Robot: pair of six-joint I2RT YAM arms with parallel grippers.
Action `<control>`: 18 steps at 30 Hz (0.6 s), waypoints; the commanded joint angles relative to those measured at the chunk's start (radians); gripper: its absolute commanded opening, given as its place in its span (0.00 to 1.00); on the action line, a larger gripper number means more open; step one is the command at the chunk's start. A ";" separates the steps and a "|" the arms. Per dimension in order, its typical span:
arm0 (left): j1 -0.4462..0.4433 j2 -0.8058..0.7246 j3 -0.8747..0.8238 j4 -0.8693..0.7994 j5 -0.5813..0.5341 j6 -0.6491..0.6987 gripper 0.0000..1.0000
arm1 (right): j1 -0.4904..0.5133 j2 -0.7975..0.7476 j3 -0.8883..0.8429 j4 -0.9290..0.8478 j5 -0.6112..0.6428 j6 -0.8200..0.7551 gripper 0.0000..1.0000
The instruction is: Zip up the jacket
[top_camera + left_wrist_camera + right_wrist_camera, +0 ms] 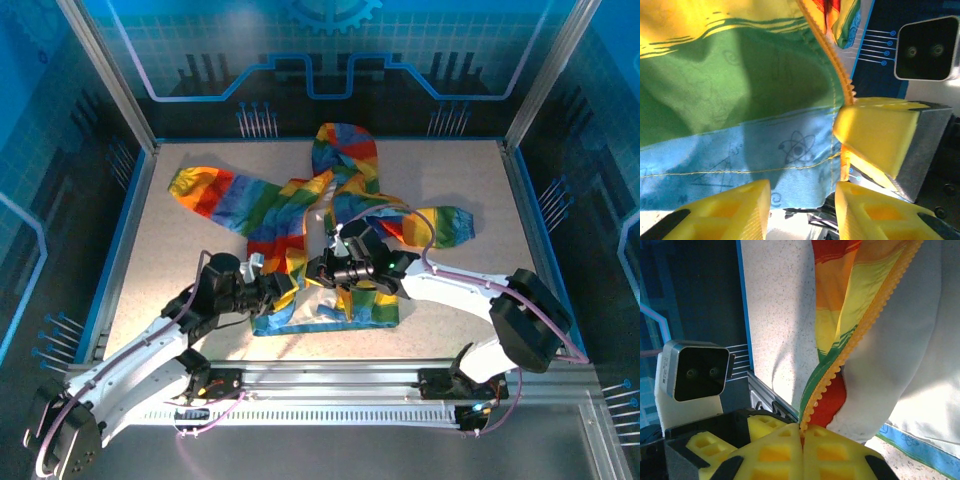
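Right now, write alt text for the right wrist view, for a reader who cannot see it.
Yellow jaws, shut, pinch the orange zipper of a rainbow-striped jacket whose whitish lining shows at right. A speckled table lies beyond, with the other arm's camera at left.

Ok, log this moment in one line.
jacket: front open on table | right gripper: shut on zipper | left gripper: open, at hem
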 commanded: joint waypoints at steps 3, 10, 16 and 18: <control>-0.006 0.006 -0.031 0.133 0.007 -0.047 0.40 | 0.014 -0.001 -0.010 0.065 -0.003 0.040 0.00; -0.006 0.047 -0.056 0.281 0.011 -0.098 0.37 | 0.017 0.003 -0.017 0.083 -0.010 0.055 0.00; -0.006 0.055 -0.059 0.314 0.014 -0.117 0.24 | 0.019 0.005 -0.026 0.095 -0.006 0.066 0.00; -0.006 0.055 -0.060 0.309 0.013 -0.120 0.15 | 0.019 0.004 -0.025 0.097 -0.007 0.067 0.00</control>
